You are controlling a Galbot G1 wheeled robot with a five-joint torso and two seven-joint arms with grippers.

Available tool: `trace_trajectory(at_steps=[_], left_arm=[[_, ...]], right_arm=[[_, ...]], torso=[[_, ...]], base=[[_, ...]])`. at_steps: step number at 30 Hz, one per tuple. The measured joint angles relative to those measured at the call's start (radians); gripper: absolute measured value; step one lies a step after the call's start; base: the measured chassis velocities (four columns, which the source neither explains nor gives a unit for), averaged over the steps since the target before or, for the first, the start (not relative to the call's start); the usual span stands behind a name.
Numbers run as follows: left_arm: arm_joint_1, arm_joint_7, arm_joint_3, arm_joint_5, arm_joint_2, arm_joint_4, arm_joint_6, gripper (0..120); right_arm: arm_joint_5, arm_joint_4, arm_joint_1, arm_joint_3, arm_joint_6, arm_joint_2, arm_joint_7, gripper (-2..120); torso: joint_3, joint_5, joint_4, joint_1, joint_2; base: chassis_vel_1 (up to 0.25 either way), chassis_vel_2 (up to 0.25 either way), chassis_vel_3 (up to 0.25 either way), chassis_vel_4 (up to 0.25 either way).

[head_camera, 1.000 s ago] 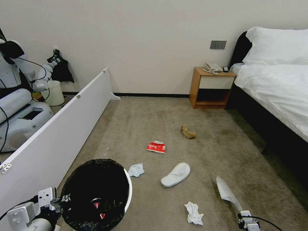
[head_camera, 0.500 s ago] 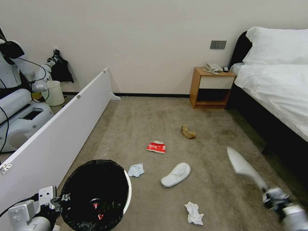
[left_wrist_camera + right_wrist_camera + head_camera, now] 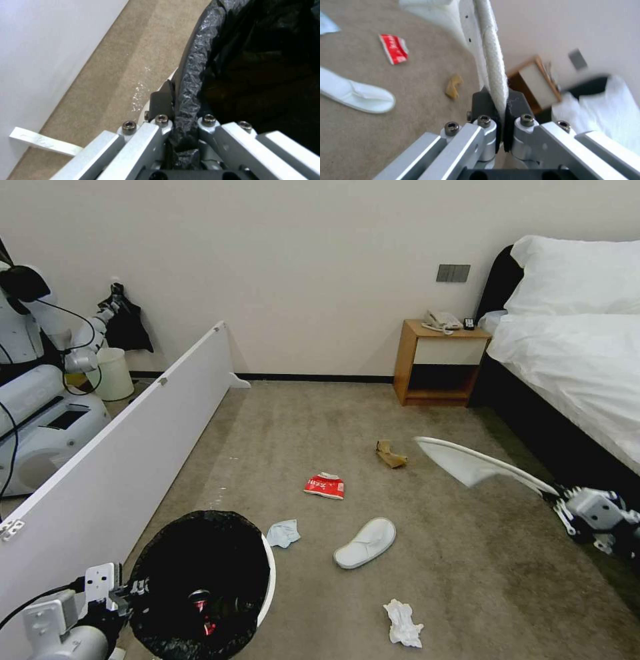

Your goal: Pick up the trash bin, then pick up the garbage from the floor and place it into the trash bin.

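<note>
A beige carpeted floor is shown, strewn with litter. The trash bin, white and lined with a black bag, is taken as the landmark; it is held at its rim by the left hand, whose fingers are pressed onto the bagged edge, apparently so the bin is kept open and within reach. A white slipper is pinched by its heel end in the right hand, well to the right of the bin and raised off the floor, presumably for carrying across. Just right of the bin a blue-white tissue lies; farther right a second slipper, a crumpled white tissue, a red snack packet and brown paper are seen.
</note>
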Motion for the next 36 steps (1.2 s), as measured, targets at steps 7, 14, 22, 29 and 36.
trace_trajectory(at_steps=[7,14,22,29,36], left_arm=[[0.005,0.0,0.008,0.013,0.001,-0.004,0.0,2],[0.016,-0.006,0.019,0.027,0.006,-0.006,0.0,2],[0.032,-0.009,0.039,0.033,0.015,-0.003,0.0,2],[0.059,-0.009,0.047,0.033,0.027,-0.015,0.0,2],[0.064,-0.008,0.063,0.035,0.036,-0.023,0.0,2]], right_arm=[[0.009,0.049,-0.002,0.075,0.013,-0.144,-0.075,1],[-0.067,0.065,0.17,0.058,0.074,-0.359,-0.184,1],[-0.144,0.071,0.332,0.042,0.167,-0.565,-0.259,1],[-0.18,0.079,0.447,0.022,0.228,-0.673,-0.294,1],[-0.199,0.098,0.48,0.019,0.253,-0.726,-0.297,1]], torso=[[0.0,0.0006,-0.0005,0.0,0.0],[0.0,-0.0008,0.0006,0.0,0.0],[0.0,-0.0006,0.0007,0.0,0.0],[0.0,-0.0004,0.0005,0.0,0.0],[0.0,-0.0003,0.0003,0.0,0.0]], base=[[0.0,0.0,0.0,0.0],[0.0,0.0,0.0,0.0],[0.0,0.0,0.0,0.0],[0.0,0.0,0.0,0.0],[0.0,0.0,0.0,0.0]])
